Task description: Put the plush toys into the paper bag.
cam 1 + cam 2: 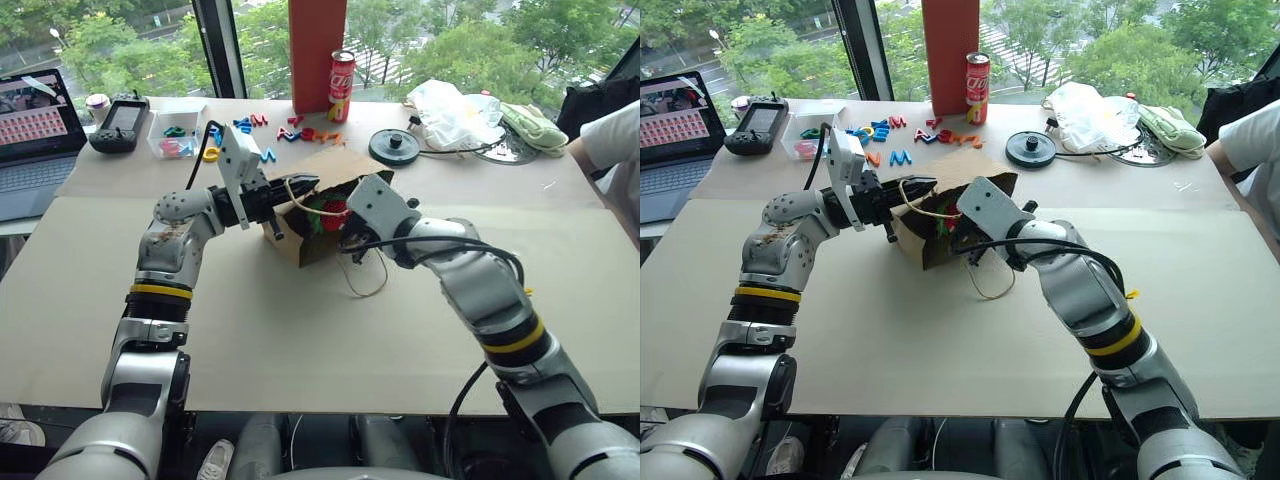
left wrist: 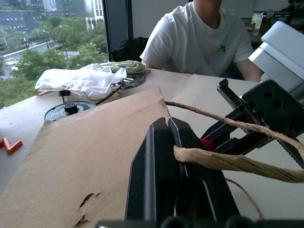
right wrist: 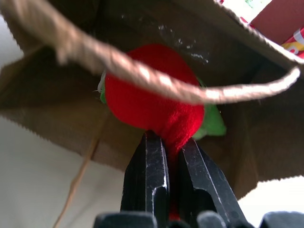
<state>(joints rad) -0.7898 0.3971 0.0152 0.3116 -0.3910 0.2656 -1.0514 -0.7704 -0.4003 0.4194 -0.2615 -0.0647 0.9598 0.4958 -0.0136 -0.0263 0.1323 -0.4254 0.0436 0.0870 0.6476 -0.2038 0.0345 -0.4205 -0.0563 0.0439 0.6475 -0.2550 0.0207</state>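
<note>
Red plush toy (image 3: pixel 152 107) (pinched by right gripper (image 3: pixel 172 156)) inside paper bag (image 1: pixel 335 170); left gripper (image 2: pixel 172 142) clamps its handle (image 2: pixel 228 159).

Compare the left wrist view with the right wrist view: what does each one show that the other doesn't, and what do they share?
Left wrist view: the left gripper shut on a twine handle at the bag's edge, the white plastic bag and a seated person in a white shirt behind.

Right wrist view: the right gripper shut on the red plush toy at the bag's mouth, green plush behind it.

Both: the brown paper bag, a twine handle loop and the pale table.
</note>
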